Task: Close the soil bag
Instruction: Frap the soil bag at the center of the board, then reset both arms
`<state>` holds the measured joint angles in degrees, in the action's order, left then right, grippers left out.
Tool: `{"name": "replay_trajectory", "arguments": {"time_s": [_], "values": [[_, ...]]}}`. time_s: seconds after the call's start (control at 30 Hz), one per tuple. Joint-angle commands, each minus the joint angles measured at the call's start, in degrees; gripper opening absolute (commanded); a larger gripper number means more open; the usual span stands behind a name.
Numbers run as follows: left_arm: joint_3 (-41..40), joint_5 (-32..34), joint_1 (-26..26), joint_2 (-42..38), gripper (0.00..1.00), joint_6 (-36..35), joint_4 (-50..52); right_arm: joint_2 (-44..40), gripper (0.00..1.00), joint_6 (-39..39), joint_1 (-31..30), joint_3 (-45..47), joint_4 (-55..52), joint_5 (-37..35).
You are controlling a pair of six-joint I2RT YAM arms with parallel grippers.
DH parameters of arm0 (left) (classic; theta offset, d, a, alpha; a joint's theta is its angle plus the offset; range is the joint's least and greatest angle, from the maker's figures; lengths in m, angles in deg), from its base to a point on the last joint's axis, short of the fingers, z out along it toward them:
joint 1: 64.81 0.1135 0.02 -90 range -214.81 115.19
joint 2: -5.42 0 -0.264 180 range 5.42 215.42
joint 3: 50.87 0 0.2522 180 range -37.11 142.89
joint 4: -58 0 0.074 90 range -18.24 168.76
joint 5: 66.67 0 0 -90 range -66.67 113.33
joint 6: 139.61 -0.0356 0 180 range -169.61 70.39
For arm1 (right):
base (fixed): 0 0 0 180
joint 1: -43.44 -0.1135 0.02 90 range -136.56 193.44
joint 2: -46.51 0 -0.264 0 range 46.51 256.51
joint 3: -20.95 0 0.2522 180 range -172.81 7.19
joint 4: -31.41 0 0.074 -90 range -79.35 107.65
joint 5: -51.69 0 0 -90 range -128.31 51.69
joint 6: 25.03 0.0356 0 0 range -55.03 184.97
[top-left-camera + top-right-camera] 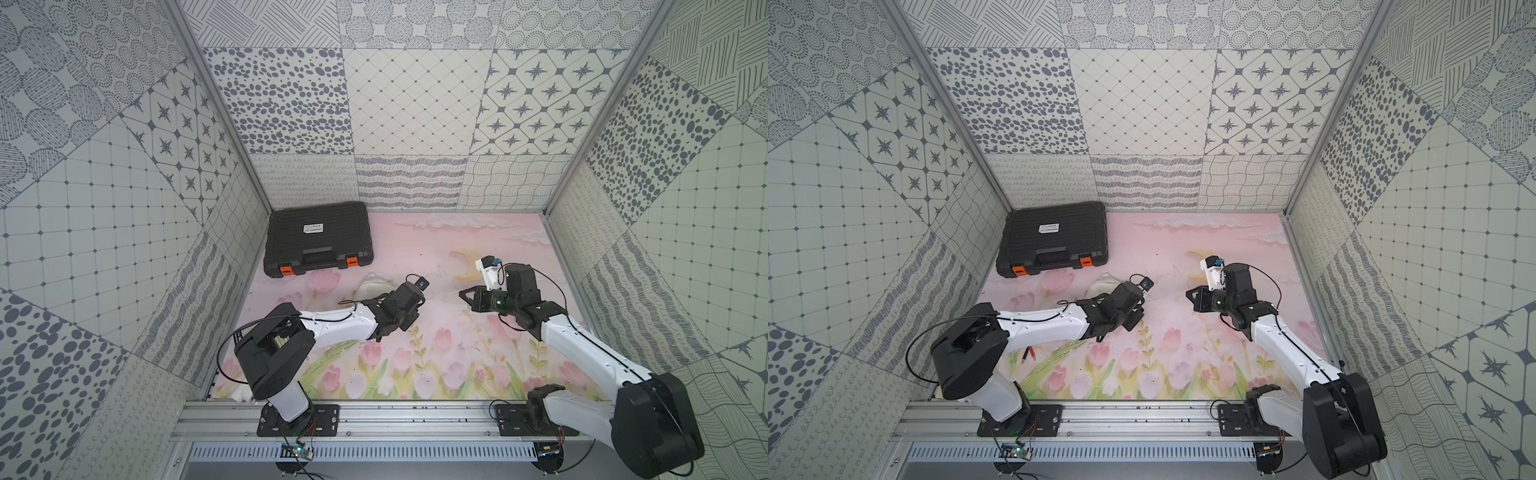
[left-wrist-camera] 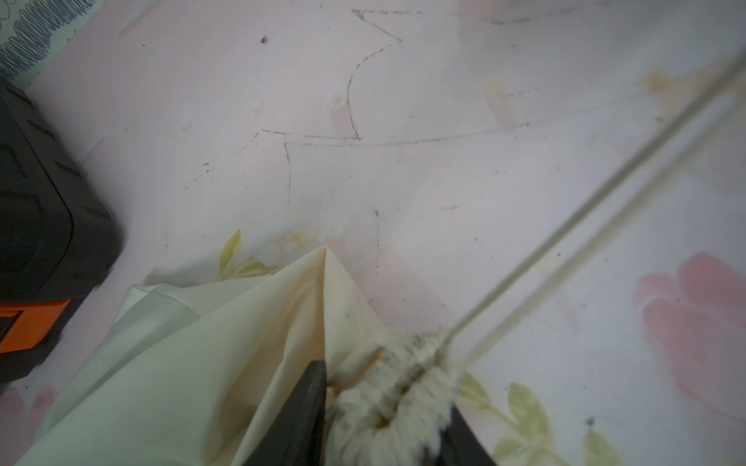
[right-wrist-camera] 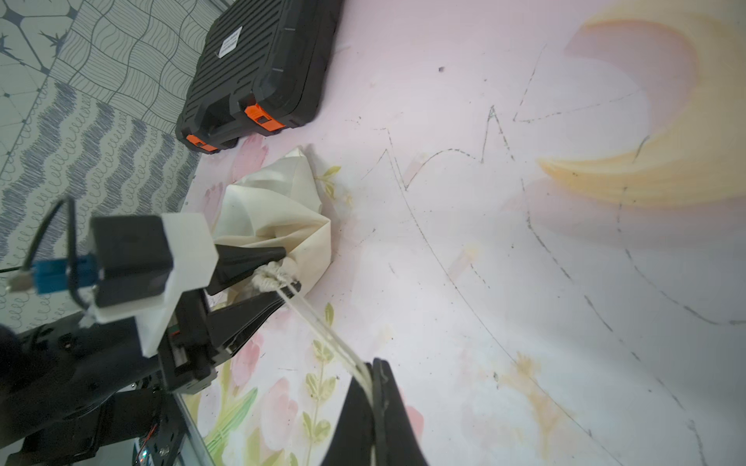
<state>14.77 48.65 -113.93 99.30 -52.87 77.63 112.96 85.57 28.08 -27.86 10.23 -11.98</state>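
The soil bag [image 1: 376, 284] [image 1: 1104, 282] is a cream cloth pouch lying on the flowered mat, just in front of the black case. Its mouth [image 2: 397, 387] is gathered tight. My left gripper [image 2: 386, 385] [image 3: 291, 269] is open, with a finger [image 2: 311, 411] on each side of that gathered mouth. In both top views its fingers are hidden under the wrist. Two thin cords [image 3: 323, 327] [image 2: 565, 226] run taut from the mouth to my right gripper [image 3: 373, 371] [image 1: 463, 294] [image 1: 1190, 292], which is shut on them to the bag's right.
A black ribbed case [image 1: 318, 237] [image 1: 1054, 239] [image 3: 262, 60] with orange latches lies at the back left, close behind the bag. Patterned walls enclose three sides. A metal rail [image 1: 415, 419] runs along the front. Two small red-tipped pins [image 1: 1030, 353] lie near the left arm.
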Motion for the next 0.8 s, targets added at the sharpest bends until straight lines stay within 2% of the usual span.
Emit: {"name": "replay_trajectory", "arguments": {"time_s": [0.0,0.07,0.13,0.27,0.33,0.4,0.5,0.57,0.77], "values": [[-1.75,8.93,-1.18,-3.95,0.48,-3.99,12.96,-0.90,0.15,-0.11,0.94,0.16,9.74,-5.23],[-2.41,7.39,-1.21,-6.48,0.56,-4.40,10.47,-2.05,0.29,-0.71,0.94,-0.13,9.26,-5.31],[-3.30,6.67,-1.21,-9.59,0.69,-5.11,8.29,-4.42,0.41,-1.88,1.02,-0.15,8.94,-5.85],[-5.86,3.89,-0.96,-19.19,0.91,-6.18,4.40,-10.33,0.68,-5.32,1.56,-0.19,5.92,-9.71],[-7.09,1.32,0.06,-24.21,0.98,-5.91,3.13,-12.99,0.77,-7.57,2.31,-0.21,4.79,-12.34],[-8.37,-1.38,2.41,-29.03,0.98,-4.62,1.78,-14.97,0.87,-8.97,3.89,0.04,4.70,-16.37],[-11.36,-4.77,8.95,-34.39,0.98,-0.76,-2.36,-14.90,0.93,-9.29,7.61,-0.59,6.08,-21.98],[-13.59,-4.74,14.90,-36.44,0.99,2.61,-6.39,-11.99,0.96,-9.45,10.28,-0.72,9.80,-26.41],[-18.85,0.04,29.67,-32.59,0.99,6.44,-16.32,-1.47,0.97,-12.98,12.87,3.49,27.40,-37.23]]}}
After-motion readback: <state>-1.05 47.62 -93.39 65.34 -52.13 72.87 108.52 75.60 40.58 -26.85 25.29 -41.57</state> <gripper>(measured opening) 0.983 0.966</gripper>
